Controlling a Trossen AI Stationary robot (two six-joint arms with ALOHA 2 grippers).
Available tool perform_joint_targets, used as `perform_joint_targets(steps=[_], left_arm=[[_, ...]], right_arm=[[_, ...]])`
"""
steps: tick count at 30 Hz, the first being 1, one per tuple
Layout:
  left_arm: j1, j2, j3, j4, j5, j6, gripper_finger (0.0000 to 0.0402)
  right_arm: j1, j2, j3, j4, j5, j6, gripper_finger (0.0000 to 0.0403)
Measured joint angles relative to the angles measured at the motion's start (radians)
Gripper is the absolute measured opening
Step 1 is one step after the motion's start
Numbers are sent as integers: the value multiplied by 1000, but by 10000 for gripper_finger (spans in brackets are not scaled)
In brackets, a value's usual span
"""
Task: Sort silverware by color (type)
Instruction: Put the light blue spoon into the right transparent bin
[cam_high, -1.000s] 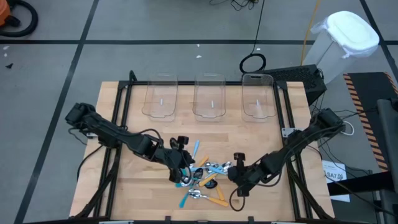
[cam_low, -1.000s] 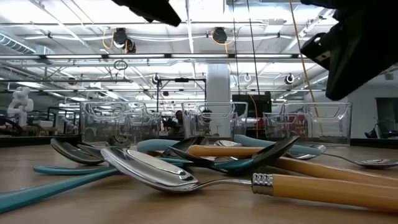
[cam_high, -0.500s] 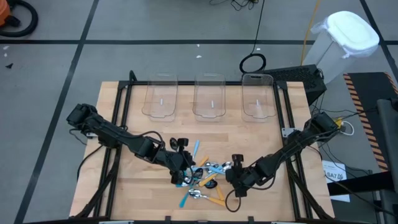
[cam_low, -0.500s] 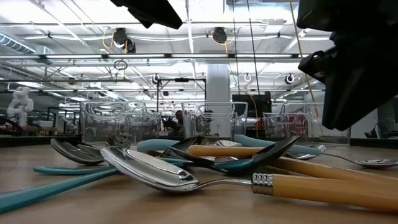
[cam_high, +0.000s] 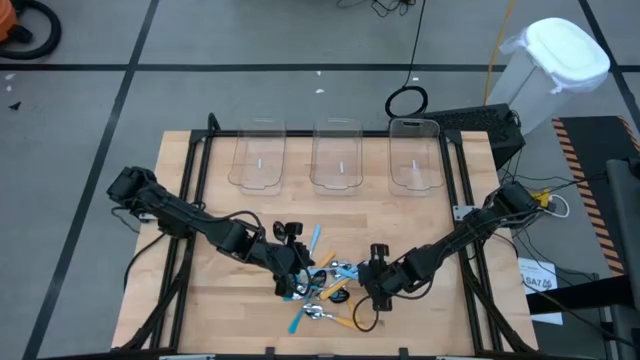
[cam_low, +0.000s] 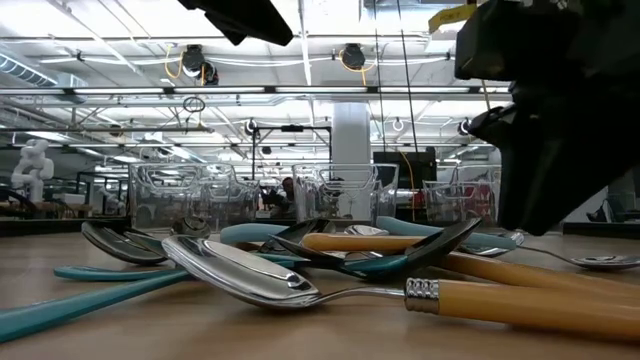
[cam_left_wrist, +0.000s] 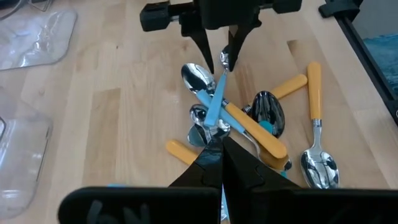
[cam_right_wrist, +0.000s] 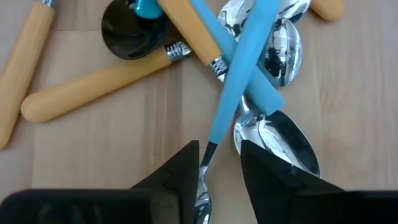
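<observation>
Spoons lie in a crossed pile near the table's front middle: orange, teal and light-blue handles, silver and black bowls. A light-blue-handled spoon lies on top of the pile. My right gripper is open, low over the pile's right side. Its fingers stand on either side of that spoon's thin metal neck; I cannot tell whether they touch it. My left gripper is shut and empty. It hovers over the pile's left side, high up in the low view.
Three clear plastic bins stand in a row along the table's far edge. Bare wood lies between them and the pile. An orange-handled spoon lies nearest the low camera. A white lidded bin stands beyond the table's far right corner.
My right gripper has come down and moved a little toward the table's left, closer to the spoon pile. The spoons lie as before.
</observation>
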Motion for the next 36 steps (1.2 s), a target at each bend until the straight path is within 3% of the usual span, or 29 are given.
perform_joint_targets(steps=[19, 27, 36], left_arm=[[1, 0, 0, 4, -4, -9, 1], [7, 34, -2, 78, -5, -4, 1], [13, 49, -1, 143, -5, 111, 1]], right_arm=[[-13, 75, 3, 10, -25, 3, 120], [-16, 76, 2, 8, -25, -6, 72], [-23, 76, 2, 1, -31, -33, 21]])
